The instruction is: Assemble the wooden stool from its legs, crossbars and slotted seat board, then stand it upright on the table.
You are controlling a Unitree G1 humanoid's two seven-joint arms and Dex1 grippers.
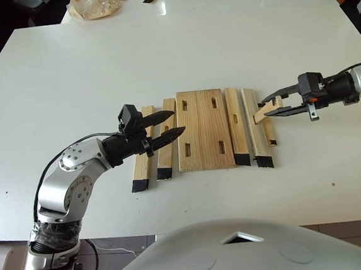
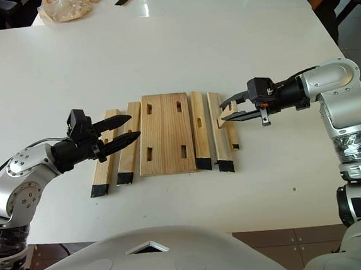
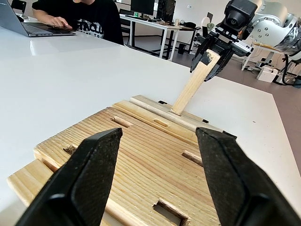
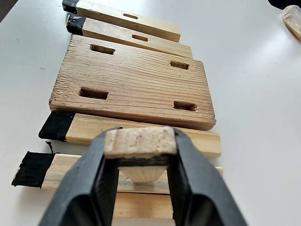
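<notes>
— Item one?
— Seat board [image 1: 204, 130]: flat at the middle of the white table [image 1: 161, 54], four slots facing up.

— The legs?
— Four, black-tipped at their near ends. Two [image 1: 141, 150] [image 1: 166, 138] lie side by side at the board's 9 o'clock. The other two [image 1: 236, 125] [image 1: 256, 128] lie at its 3 o'clock, and the inner one touches the board's edge.

— Crossbars?
— Two [image 3: 192, 84]: one flat beyond the outer leg at 3 o'clock, the other tilted, upper end raised, lower end resting on the sticks at 3 o'clock.

— Grippers?
— Right gripper [image 1: 268, 107]: at the board's 3 o'clock, pinching the tilted crossbar's upper end. Left gripper [image 1: 176, 122]: fingers spread with nothing between them, over the inner leg at 9 o'clock, tips pointing at the board.

— Anything else?
— A clear bag [image 1: 95, 3] at 11 o'clock, by the table's far edge.
</notes>
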